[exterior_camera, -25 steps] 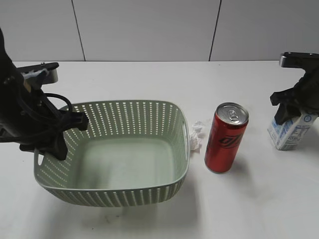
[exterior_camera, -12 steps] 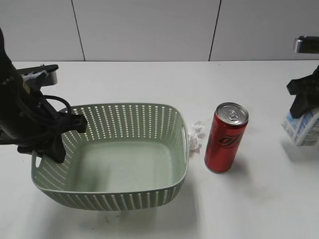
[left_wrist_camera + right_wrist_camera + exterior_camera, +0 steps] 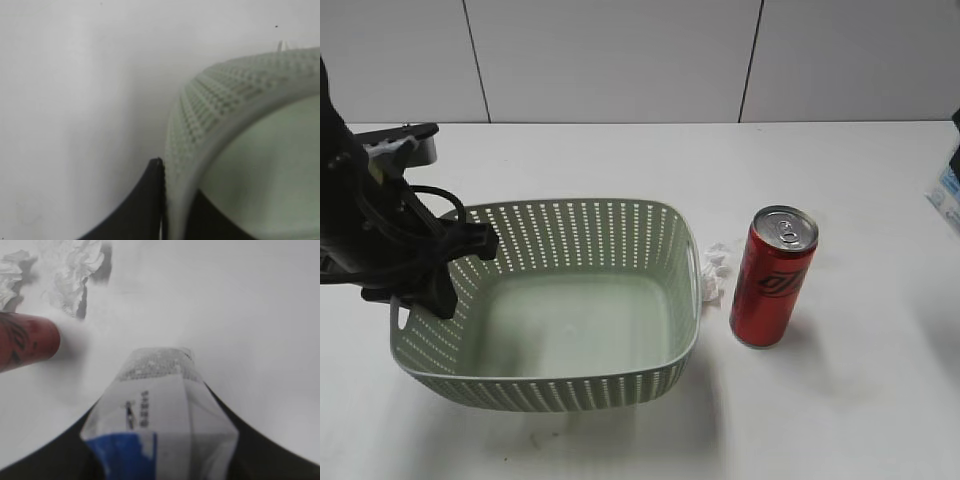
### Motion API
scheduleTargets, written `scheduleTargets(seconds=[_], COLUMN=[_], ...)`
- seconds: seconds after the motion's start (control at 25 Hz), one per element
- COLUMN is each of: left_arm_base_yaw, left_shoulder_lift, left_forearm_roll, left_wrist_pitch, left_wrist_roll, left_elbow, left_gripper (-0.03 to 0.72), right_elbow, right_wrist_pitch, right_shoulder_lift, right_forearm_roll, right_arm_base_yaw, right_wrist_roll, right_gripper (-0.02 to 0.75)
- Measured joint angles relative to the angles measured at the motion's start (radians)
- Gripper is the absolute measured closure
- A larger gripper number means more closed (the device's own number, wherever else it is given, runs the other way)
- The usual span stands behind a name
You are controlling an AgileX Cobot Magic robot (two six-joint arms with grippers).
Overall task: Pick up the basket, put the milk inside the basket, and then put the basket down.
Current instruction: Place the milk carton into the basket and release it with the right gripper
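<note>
basket gripped at its left wall, milk carton clamped at the frame's right edge

table [image 3: 620, 160] is the largest thing here, a white surface running back to a pale panelled wall. on it sits the basket [image 3: 570, 305], sage green with slotted walls, left of centre in the exterior view; its left side looks raised a little, though whether it is clear of the table cannot be told. the left gripper [image 3: 440, 270] is closed on the basket's left wall, one black finger inside the rim and the other outside by the cut-out handle. the left wrist view confirms this: the basket wall [image 3: 200, 135] runs between the two dark fingers [image 3: 145, 200] at the bottom of the picture.

right of the basket, near but apart, a tall red can [image 3: 773, 277] stands upright, and a small crumpled white paper [image 3: 716, 270] lies between them, just beside the basket's right corner.

the milk [image 3: 160, 425] fills the lower middle of the right wrist view, its gable top pointing away from the camera, pinched between the two dark fingers of the right gripper [image 3: 160, 460]. at the upper left in that view lie the red can [image 3: 25, 342] and the paper [image 3: 70, 270]. in the exterior view only a sliver of the carton [image 3: 948, 192] shows at the right edge, well apart from the basket.
</note>
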Motion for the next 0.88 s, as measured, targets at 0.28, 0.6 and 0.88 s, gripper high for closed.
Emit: scheduleTargets(seconds=[0.28,0.6,0.88], left_arm_base_yaw=[0.0,0.0,0.0], left_shoulder_lift=[0.006,0.011,0.033], left_forearm_roll=[0.0,-0.001,0.004], left_wrist_pitch=[-0.018,-0.048,-0.055], left_wrist_roll=[0.0,0.0,-0.001], left_elbow=[0.0,0.0,0.0], left_gripper=[0.684,0.684,0.684], right_elbow=[0.0,-0.062,-0.235], right_wrist_pitch=[0.036,-0.005,-0.021], right_shoulder_lift=[-0.113,-0.075,0.115], right_forearm_roll=[-0.014,-0.016,0.007], right_arm_base_yaw=[0.152,0.465,0.669], right_wrist_roll=[0.071,0.19,0.225], right_gripper=[0.408,0.408,0.408])
